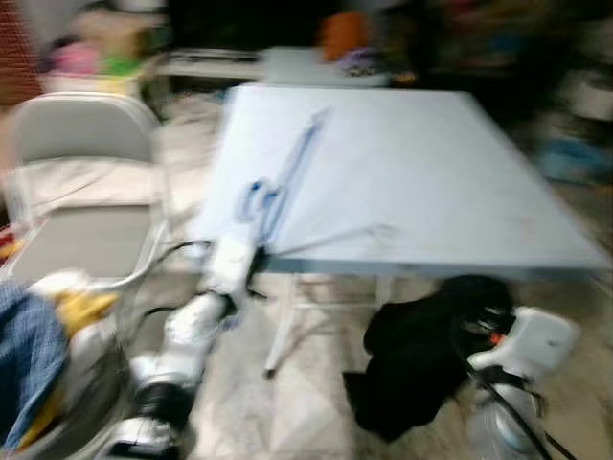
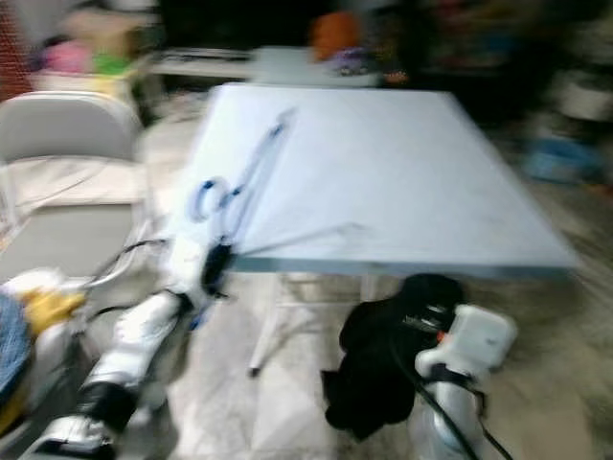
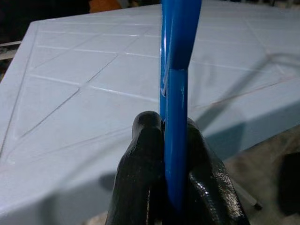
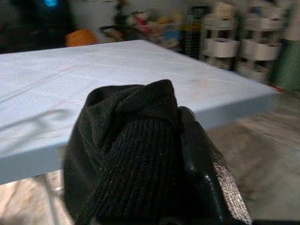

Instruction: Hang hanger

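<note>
Blue plastic hanger [image 1: 284, 182] is lying out over the table [image 1: 431, 172], and the left gripper [image 3: 168, 154] is pinching its bar tight at the table's near left corner, likely to keep it level for dressing. Just below the table's front edge, the right gripper [image 4: 187, 154] is bunching a black garment [image 1: 412, 359], its fingers apparently closed on the knit, readying it for the hanger.

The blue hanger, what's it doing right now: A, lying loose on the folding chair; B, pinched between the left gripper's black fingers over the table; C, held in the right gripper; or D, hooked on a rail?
B: the blue hanger is clamped between the left gripper fingers, reaching over the light blue table, while the right gripper holds black cloth.
</note>
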{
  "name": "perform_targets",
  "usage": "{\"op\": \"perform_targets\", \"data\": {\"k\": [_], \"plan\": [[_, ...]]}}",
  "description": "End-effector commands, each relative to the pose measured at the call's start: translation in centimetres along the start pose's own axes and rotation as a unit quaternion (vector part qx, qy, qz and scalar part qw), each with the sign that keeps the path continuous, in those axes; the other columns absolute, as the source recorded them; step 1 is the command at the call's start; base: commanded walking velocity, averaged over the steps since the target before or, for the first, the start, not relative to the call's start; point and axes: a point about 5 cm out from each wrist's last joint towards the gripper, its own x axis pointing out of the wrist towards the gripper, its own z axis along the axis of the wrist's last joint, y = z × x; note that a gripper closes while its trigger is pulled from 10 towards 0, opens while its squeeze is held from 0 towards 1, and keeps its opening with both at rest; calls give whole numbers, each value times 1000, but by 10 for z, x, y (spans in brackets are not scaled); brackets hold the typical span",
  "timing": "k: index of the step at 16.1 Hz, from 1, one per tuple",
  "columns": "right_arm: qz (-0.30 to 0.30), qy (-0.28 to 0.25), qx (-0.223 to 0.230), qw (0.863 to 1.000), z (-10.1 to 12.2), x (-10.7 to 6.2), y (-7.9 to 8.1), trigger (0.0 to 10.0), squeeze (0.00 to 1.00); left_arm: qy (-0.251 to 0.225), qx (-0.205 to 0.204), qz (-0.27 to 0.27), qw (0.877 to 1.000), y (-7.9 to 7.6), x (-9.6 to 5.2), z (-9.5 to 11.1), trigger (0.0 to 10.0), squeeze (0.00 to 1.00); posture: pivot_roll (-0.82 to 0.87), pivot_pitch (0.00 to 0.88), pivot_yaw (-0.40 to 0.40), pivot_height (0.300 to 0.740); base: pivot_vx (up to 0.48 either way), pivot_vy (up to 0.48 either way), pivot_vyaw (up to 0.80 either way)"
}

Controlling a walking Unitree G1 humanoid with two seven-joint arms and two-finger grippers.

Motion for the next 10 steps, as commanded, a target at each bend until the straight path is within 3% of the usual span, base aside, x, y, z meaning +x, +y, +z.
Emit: {"op": "perform_targets", "data": {"k": [1,5,7,10], "plan": [[-6,-15,-11,1000,6,3,-6,0,0,-19,-3,-15,1000,-9,8,12,10000,0,81,0,-44,740,379,0,-800],[-7,-23,-15,1000,10,5,-7,0,0,-58,13,-17,998,-10,10,30,10000,0,87,0,-47,740,402,0,-675],[-4,-26,-23,999,11,7,-6,0,0,-72,14,5,997,-10,13,40,10000,0,88,1,-48,740,0,0,0],[27,-27,-35,999,12,7,-1,0,0,-66,32,31,997,-10,10,37,10000,0,89,3,-57,740,0,0,0]]}}
